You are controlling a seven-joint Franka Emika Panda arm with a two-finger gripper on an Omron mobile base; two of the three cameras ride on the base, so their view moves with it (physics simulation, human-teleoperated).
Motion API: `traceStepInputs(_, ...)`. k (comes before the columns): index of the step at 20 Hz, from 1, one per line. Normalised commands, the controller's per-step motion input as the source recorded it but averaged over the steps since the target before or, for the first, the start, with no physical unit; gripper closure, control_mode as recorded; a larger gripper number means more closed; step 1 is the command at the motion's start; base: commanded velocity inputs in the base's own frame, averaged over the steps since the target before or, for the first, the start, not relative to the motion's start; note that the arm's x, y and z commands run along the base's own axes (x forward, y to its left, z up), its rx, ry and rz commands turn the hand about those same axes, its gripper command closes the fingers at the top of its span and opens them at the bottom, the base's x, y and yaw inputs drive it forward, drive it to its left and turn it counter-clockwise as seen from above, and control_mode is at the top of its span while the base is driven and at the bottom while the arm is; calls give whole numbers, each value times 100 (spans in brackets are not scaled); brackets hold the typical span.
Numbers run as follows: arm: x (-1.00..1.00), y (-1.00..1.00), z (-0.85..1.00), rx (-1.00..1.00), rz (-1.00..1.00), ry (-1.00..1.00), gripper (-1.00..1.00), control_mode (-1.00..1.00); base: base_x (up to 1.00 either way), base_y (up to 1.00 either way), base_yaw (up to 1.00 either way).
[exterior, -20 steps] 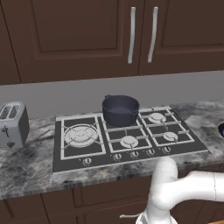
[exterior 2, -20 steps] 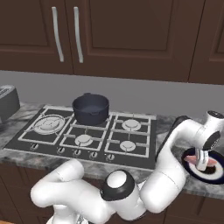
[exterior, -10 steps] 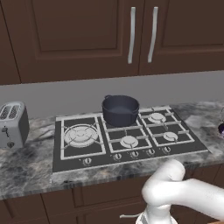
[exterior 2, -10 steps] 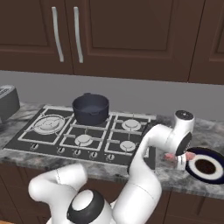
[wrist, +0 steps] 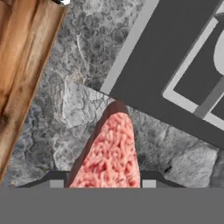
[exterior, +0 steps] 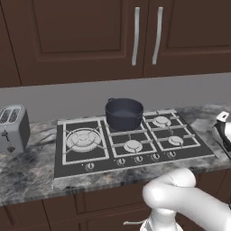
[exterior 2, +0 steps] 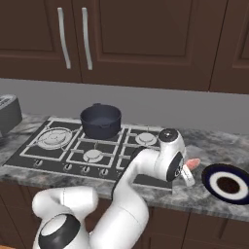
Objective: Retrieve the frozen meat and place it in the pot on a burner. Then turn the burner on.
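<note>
Gripping the frozen meat (wrist: 110,151), your pincer (exterior 2: 187,171) hangs over the granite counter (exterior 2: 204,194) just right of the cooktop (exterior: 131,142). Your pot (exterior: 124,113) sits on the back middle burner.

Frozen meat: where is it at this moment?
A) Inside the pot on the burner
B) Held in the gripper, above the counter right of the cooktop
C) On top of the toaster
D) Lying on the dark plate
B: in the right base view the frozen meat sticks out of the gripper over the granite counter, between the cooktop and the plate; the pot holds no meat.
</note>
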Motion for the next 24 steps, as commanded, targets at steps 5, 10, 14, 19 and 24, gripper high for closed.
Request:
traceStepInputs(5, 5, 26, 30, -28, 28, 0, 100, -100, 0, 0, 0)
traceStepInputs(10, 0, 60, 18, -24, 28, 1, 100, -100, 0, 0, 0)
traceStepInputs(14, 7, 30, 15, -7, 35, 7, 100, -100, 0, 0, 0)
traceStepInputs(19, -9, 33, 21, -6, 32, -5, 100, -100, 0, 0, 0)
traceStepInputs(24, -7, 68, 34, -6, 25, -7, 100, -100, 0, 0, 0)
